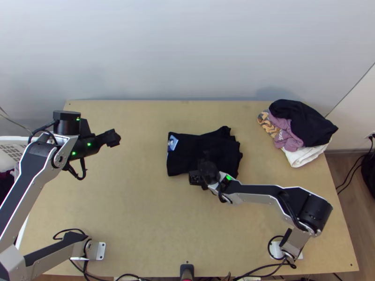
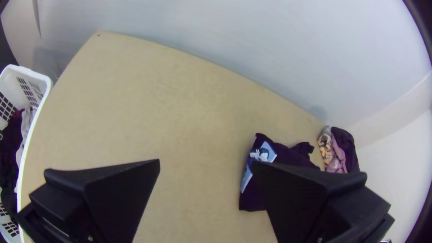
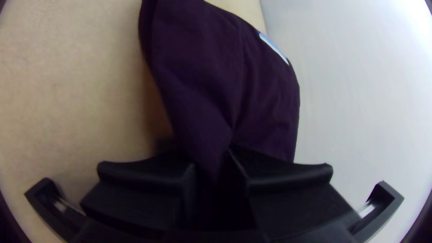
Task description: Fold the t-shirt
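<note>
1. The left arm [image 1: 29, 184] looms largest in the top view, bent at lower left and rising to the upper left, where its wrist turns right. The left gripper [image 1: 111, 137] points rightward above the table [image 1: 131, 210], its fingers wide apart with nothing between them.
2. The right arm [image 1: 260, 193] folds back from its lower-right base and stretches left to the centre. The right gripper [image 1: 206, 165] pinches a gathered part of the black t-shirt [image 1: 183, 157] between its fingers.
3. Counted: two arms; one t-shirt under work; four garments seen in the clothes pile [image 1: 304, 124] at upper right (black, mauve, white, orange-patterned); one white laundry basket [image 1: 18, 139] at the left edge.
4. The t-shirt lies folded at the frame's centre, long axis running left to right, blue print [image 1: 172, 142] at its left end, uneven layered edges pointing right.
</note>
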{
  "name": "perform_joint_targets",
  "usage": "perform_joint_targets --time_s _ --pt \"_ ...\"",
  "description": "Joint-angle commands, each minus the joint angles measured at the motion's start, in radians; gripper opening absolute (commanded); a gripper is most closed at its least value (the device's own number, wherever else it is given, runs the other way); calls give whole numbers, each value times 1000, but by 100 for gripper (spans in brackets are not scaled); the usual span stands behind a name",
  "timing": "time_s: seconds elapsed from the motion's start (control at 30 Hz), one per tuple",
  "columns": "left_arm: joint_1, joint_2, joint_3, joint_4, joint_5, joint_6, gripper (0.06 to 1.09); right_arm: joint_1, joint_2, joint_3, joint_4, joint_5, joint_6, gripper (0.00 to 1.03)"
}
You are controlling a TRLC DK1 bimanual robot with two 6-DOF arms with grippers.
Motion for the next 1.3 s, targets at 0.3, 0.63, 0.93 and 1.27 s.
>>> perform_joint_targets --time_s 0.3,0.63,0.93,1.27 --pt "-19 -32 11 -23 0 -28 105 -84 -169 83 122 98 8 3" --pt "-19 -41 18 -47 -2 -37 105 -238 -441 60 103 124 5 3" --pt "-19 -52 -18 -50 -5 -45 105 -649 -646 103 27 -11 -2 3" --pt "-5 -84 -71 -67 -17 -44 105 -1101 -515 266 35 -231 65 3"
